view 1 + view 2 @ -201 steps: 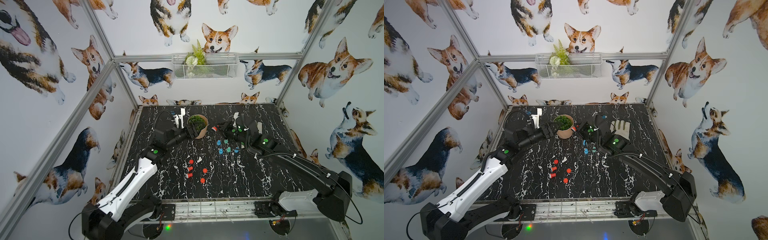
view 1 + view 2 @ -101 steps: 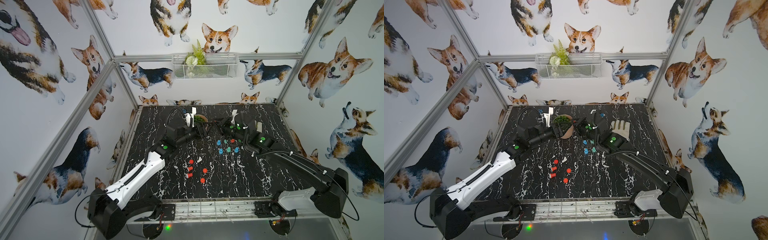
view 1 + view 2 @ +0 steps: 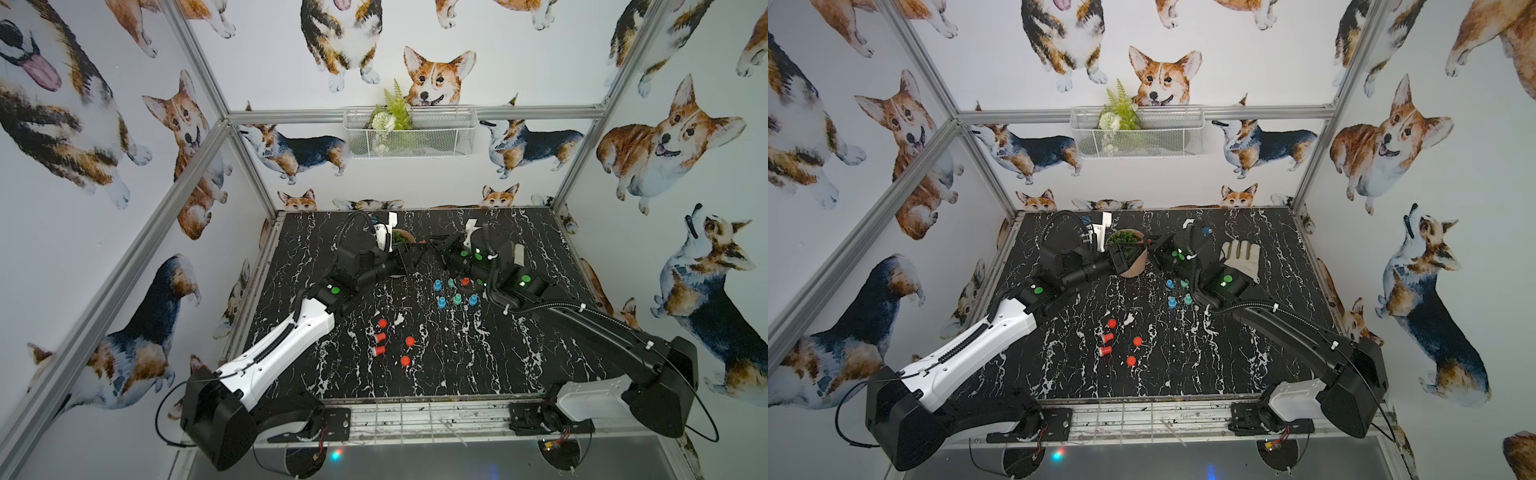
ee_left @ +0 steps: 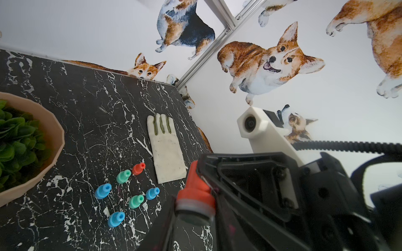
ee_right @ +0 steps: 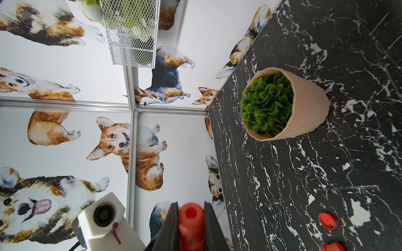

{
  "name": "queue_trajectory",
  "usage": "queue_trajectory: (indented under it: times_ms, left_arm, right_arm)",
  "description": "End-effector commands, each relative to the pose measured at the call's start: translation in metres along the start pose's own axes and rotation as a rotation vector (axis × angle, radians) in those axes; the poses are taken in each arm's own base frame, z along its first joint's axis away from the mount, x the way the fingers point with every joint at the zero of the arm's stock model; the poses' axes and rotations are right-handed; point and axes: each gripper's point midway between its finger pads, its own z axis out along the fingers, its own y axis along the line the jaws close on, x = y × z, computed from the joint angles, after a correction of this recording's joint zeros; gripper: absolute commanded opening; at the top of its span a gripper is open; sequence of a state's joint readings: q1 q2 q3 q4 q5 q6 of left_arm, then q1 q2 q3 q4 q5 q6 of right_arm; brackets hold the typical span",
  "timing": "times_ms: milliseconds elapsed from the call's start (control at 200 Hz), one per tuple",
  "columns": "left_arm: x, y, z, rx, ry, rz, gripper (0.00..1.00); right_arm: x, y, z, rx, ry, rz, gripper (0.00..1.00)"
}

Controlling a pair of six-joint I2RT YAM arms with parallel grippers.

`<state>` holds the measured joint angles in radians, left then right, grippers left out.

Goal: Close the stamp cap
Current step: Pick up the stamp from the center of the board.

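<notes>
Top views: both arms [image 3: 291,345] outstretched inward

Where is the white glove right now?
The glove lies flat on the table, far right in a top view, right of the blue and green stamps.

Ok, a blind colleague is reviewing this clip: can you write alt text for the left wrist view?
The right gripper clamps a red stamp close to the camera, above a black marble table. Beyond it sit six small stamps in blue, green and red, a white glove and a potted plant.
</notes>
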<state>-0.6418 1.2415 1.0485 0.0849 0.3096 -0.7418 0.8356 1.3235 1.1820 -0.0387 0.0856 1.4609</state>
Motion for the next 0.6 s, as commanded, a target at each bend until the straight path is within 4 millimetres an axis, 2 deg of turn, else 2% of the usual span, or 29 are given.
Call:
queue_trajectory:
  times_ms: [0, 281, 516, 596]
  left_arm:
    - [-0.011, -0.011, 0.000, 0.038, -0.039, 0.039, 0.27]
    - [-0.012, -0.017, -0.003, 0.077, -0.053, 0.063, 0.22]
    - [-0.015, -0.022, -0.008, 0.087, -0.067, 0.084, 0.12]
    - [-0.017, -0.025, -0.011, 0.087, -0.069, 0.093, 0.10]
  right_arm:
    - [0.009, 0.016, -0.003, -0.065, 0.051, 0.184, 0.00]
    - [0.009, 0.018, -0.007, -0.079, 0.055, 0.194, 0.00]
    - [0.008, 0.017, -0.011, -0.090, 0.049, 0.189, 0.00]
    - [0.007, 0.016, -0.012, -0.095, 0.045, 0.175, 0.14]
